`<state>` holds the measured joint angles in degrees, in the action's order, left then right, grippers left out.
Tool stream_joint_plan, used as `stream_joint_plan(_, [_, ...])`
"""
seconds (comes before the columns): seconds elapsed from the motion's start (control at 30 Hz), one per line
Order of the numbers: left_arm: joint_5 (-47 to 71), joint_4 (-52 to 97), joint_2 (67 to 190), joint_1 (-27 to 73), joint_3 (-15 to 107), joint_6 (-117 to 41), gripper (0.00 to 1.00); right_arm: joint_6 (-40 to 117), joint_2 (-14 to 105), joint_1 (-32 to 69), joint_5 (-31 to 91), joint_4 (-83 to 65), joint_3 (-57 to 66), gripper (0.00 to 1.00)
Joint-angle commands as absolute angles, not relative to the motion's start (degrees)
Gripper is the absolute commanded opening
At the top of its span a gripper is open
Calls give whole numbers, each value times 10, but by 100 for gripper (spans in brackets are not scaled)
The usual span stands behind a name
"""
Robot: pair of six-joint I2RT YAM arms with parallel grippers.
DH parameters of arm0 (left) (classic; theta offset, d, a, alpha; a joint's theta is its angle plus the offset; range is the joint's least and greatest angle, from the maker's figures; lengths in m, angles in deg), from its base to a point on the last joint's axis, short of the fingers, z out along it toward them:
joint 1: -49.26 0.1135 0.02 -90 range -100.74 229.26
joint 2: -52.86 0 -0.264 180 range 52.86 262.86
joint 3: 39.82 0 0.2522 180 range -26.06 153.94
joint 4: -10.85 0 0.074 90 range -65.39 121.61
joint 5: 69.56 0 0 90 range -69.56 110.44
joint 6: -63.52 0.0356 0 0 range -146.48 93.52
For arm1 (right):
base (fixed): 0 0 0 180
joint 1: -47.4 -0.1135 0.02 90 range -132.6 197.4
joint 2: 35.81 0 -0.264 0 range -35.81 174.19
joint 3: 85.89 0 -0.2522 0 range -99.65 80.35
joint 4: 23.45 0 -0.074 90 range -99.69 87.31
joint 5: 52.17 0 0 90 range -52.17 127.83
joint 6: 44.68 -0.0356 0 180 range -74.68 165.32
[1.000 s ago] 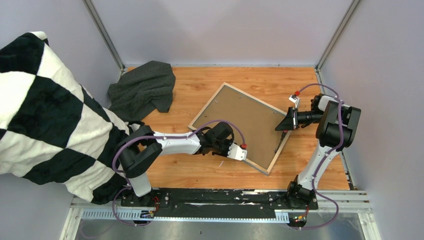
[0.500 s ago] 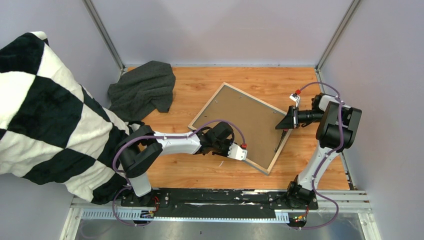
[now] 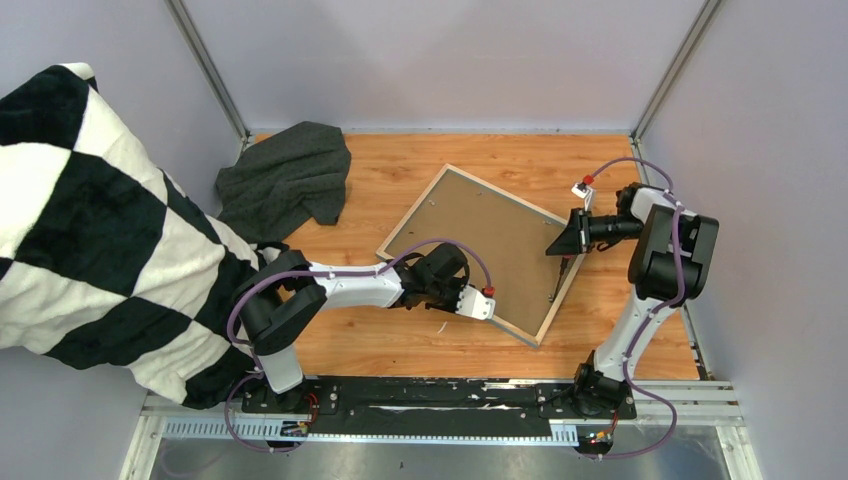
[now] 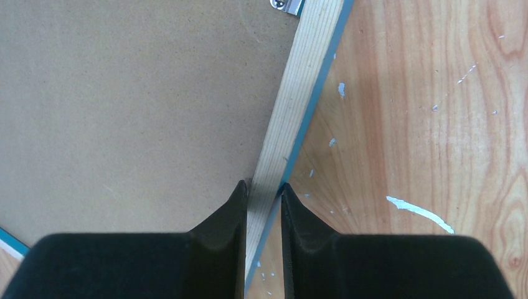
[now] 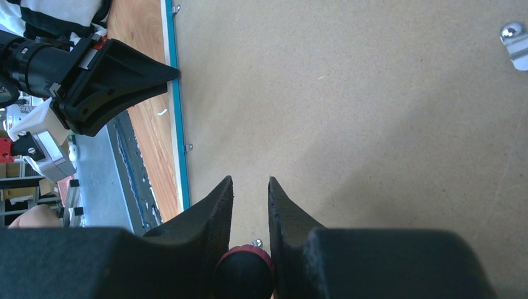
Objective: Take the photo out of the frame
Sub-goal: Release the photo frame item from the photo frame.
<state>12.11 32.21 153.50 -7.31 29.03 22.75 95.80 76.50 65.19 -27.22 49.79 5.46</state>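
The frame (image 4: 305, 81) lies face down on the table (image 3: 400, 170), board (image 5: 373, 124) up; the photo is hidden, presumably beneath; the frame rail is pinched by the left gripper (image 4: 264, 193); the right gripper (image 5: 250, 184) is held slightly spread above; with a clip (image 5: 514, 38) unturned, the photo could be creased when pulled.

Wooden table (image 3: 420, 345), pale lilac walls (image 3: 450, 60)

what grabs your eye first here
A huge black-and-white checked blanket fills the left side of the top view. Mid-table the frame lies face down, brown backing up, the left gripper pinching its near edge and the right gripper over its right side.
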Motion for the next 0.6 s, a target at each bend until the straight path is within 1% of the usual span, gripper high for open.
stream_joint_plan(0.0, [129,366,1578,-69,276,204,0,954,748,630,-284,497,61,0])
stream_joint_plan(0.3, [129,366,1578,-69,276,205,0,929,745,615,-298,501,42,0])
stream_joint_plan(0.57, [127,367,1578,-69,276,206,0,929,739,593,-276,493,39,0])
